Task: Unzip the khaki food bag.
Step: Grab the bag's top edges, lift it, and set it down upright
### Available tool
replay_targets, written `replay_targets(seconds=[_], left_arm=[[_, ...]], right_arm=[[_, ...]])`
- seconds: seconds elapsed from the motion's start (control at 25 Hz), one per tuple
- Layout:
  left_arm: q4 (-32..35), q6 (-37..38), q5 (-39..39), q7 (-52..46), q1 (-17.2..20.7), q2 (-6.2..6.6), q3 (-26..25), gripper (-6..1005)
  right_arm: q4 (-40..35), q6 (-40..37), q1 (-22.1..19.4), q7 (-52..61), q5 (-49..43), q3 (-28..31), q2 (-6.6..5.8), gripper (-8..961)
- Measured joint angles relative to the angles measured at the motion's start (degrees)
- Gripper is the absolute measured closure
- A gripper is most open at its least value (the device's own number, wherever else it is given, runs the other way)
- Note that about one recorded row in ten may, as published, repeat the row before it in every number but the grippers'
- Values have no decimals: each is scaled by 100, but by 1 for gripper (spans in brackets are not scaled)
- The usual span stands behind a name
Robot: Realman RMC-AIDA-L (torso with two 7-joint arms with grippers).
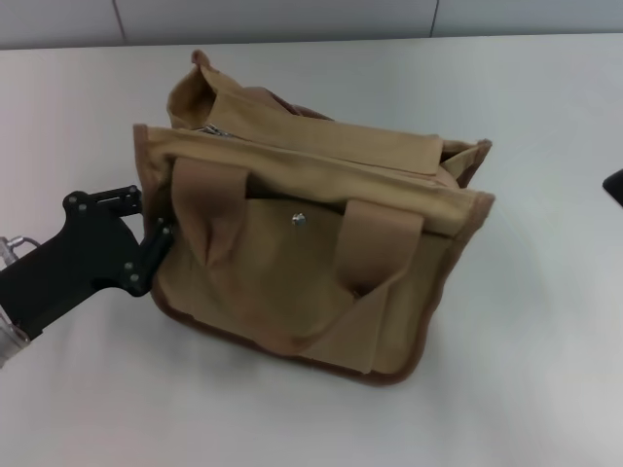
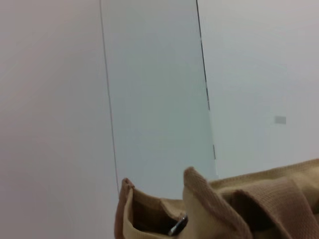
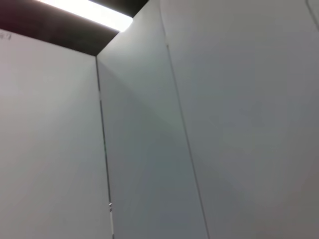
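Left gripper [image 1: 156, 248] against khaki food bag [image 1: 311, 282] side, finger state unclear | right gripper [image 1: 613, 185] well apart, unclear | risk: bag slides during pull.

My left gripper [image 1: 156, 248] reaches in low from the left; my right arm [image 1: 614, 185] sits parked far right.

Lighting even, bright. Soft shadow under the khaki food bag [image 1: 311, 243], extending beneath the left gripper [image 1: 156, 248]. Ceiling strip light [image 3: 84, 11] glares in the right wrist view. Left wrist view's bag fabric blurred.
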Motion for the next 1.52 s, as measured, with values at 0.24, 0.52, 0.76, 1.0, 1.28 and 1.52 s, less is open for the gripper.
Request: replay_targets(seconds=[0.24, 0.52, 0.76, 1.0, 1.28, 1.52], left_arm=[[64, 272, 4, 1, -112, 23, -3, 866], [539, 820, -22, -138, -311, 33, -16, 939], [1214, 1409, -179, -566, -610, 29, 54, 936], [1347, 1597, -225, -663, -823, 21, 105, 934], [1311, 1536, -229, -628, -900, 5, 199, 931], [1304, 1533, -262, -612, -900, 2, 203, 929]], right_arm=[[56, 35, 34, 37, 0, 226, -1, 160], [425, 325, 406, 36, 9, 690, 11, 167], [748, 884, 1148, 168, 11, 1094, 10, 172], [936, 1150, 1780, 138, -148, 455, 25, 178], [1346, 1204, 2064, -330, -184, -356, 29, 184], [1590, 891, 1943, -849, -191, -722, 41, 190]])
